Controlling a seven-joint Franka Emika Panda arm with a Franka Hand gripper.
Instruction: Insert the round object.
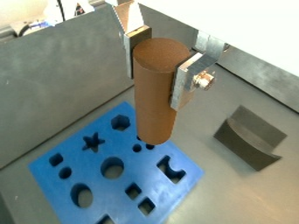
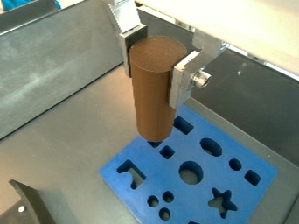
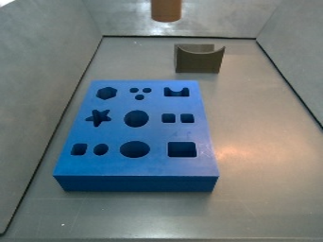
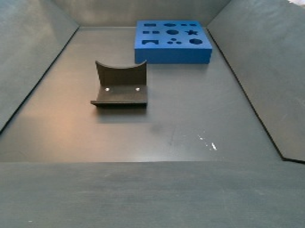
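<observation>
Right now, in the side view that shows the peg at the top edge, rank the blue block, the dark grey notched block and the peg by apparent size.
1. blue block, largest by far.
2. dark grey notched block, though it sits farther back.
3. round peg, mostly cropped, so its rank is unsure.
The gripper holding the peg is out of that frame.

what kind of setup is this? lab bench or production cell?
Likely a lab test rig: a grey-walled enclosure, a blue block with shaped holes, and the gripper above it holding a brown peg.
</observation>
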